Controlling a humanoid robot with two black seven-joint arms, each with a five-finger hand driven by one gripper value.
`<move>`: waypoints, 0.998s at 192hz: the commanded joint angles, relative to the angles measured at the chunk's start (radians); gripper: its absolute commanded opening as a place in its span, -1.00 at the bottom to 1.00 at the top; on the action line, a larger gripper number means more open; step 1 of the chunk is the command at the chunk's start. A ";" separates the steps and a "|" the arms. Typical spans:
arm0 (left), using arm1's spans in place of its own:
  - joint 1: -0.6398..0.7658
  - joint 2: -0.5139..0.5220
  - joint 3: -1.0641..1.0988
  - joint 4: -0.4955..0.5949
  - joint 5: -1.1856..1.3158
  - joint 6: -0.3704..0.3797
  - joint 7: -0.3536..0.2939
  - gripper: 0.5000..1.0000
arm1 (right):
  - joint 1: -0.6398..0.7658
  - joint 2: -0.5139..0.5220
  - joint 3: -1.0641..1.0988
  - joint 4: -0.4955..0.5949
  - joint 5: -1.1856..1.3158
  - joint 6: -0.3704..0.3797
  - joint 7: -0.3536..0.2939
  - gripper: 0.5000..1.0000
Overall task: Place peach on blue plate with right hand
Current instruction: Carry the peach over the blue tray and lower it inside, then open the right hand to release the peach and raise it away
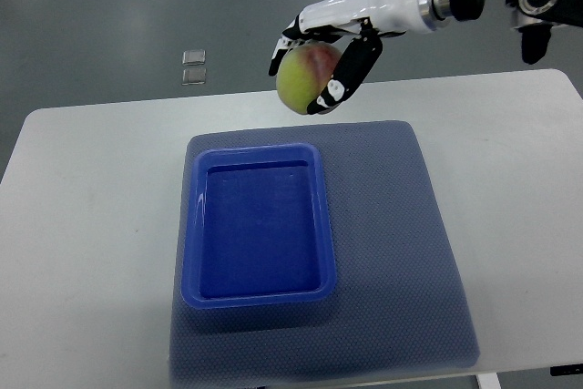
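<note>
Below and to the left of the hand, a blue plate (260, 227), a rectangular tray, lies on a grey-blue mat (392, 252) covering the middle of the white surface (91, 207). The right hand (326, 54) hangs above the surface's far edge, fingers curled around a green-and-red peach (303, 77), which is held in the air, clear of the plate.

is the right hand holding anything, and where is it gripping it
Yes: the right hand holds the peach, fingers wrapped over its top and right side, above the table's far edge; the blue plate has nothing in it.
</note>
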 commanded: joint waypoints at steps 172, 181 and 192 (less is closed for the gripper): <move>0.001 0.000 0.001 -0.001 -0.002 0.002 0.004 1.00 | -0.415 0.538 -0.020 -0.419 -0.251 -0.108 0.020 -0.43; 0.000 0.000 0.001 -0.001 -0.002 0.002 0.004 1.00 | -0.418 0.538 -0.020 -0.421 -0.254 -0.110 0.020 -0.43; 0.001 0.000 0.001 -0.001 -0.002 0.002 0.004 1.00 | -0.422 0.538 -0.022 -0.423 -0.258 -0.113 0.020 -0.40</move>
